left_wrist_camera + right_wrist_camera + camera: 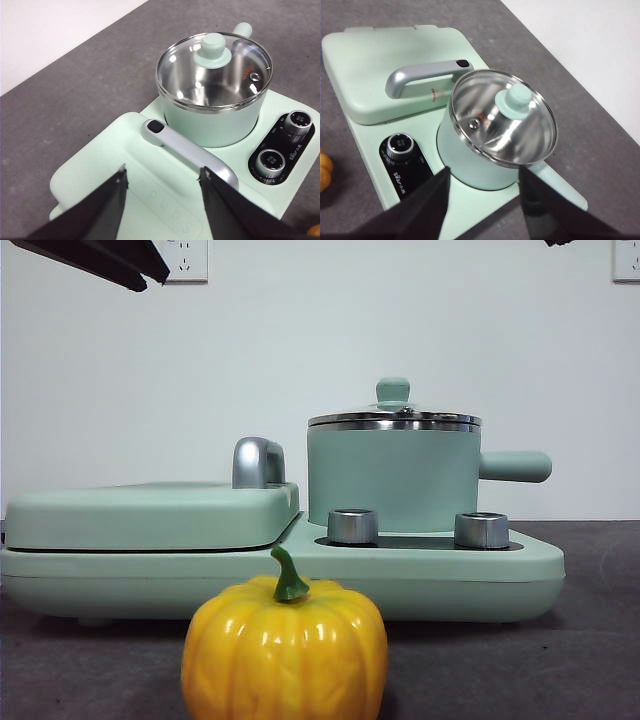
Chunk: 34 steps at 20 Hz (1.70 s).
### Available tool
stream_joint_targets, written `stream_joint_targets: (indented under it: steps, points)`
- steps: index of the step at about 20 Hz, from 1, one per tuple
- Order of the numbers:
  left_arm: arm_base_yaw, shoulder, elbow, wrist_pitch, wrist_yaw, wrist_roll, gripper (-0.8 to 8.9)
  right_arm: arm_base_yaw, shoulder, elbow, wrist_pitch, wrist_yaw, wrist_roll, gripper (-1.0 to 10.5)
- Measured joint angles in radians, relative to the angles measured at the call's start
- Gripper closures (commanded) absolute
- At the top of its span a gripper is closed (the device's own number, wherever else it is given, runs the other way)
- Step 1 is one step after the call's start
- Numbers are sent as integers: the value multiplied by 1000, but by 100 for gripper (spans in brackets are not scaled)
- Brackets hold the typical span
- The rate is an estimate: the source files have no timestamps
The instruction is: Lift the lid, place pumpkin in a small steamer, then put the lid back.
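Before base: glossy ribbed yellow-orange pumpkin (285, 648), green stem; left gripper (162, 177), right gripper (484, 175) both wide, empty.

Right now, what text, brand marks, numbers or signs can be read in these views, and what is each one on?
Embossed letters on the flat cover: seen upside down, not readable.
White print on the black control panel, beside the knob: a brand line, too small to read.
Markings on the knob faces: too small to read.
Small red mark on the lid: a sign, not legible.
Nothing else carries text.
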Motion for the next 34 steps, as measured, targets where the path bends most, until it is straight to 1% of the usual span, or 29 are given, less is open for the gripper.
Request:
stream_joint_targets:
  steps: [2, 4, 9, 12, 18, 22, 25, 28, 34]
  points:
    - [-8, 0, 0, 6, 0, -9, 565, 4, 0, 0, 0, 0, 2, 707]
    - [-14, 0, 0, 25, 0, -20, 565, 8, 0, 0, 3, 1, 26, 707]
    - [-23, 0, 0, 85, 0, -38, 565, 8, 0, 0, 45, 0, 172, 707]
    - [-36, 1, 0, 127, 0, -53, 565, 8, 0, 0, 56, -18, 248, 707]
    - [-63, 58, 4, 231, 0, -142, 565, -6, -1, 0, 80, -75, 353, 707]
    - [-99, 135, 4, 305, 0, -176, 565, -15, -10, 0, 121, -109, 417, 707]
    - [-129, 194, 4, 385, 0, -184, 565, -17, -16, 0, 140, -124, 453, 707]
    - [-164, 257, 4, 490, 0, -196, 565, -17, -16, 0, 146, -130, 470, 707]
    - [-212, 381, 4, 671, 0, -218, 565, -17, -16, 0, 153, -130, 478, 707]
